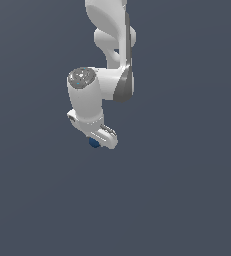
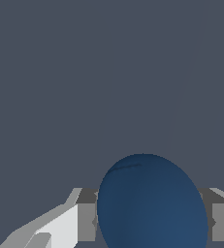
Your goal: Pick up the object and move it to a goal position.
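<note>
The dark blue ball (image 1: 93,143) shows as a small blue patch just under the white gripper (image 1: 98,141) in the exterior view, mostly hidden by the hand. In the wrist view the ball (image 2: 152,203) is large and close, sitting between the two grey fingers (image 2: 87,218), which press on its sides. The gripper (image 2: 152,222) is shut on the ball. The white arm (image 1: 109,60) comes down from the top of the exterior view. Whether the ball touches the floor cannot be told.
A plain dark grey floor (image 1: 187,190) fills both views. No other objects or markers show.
</note>
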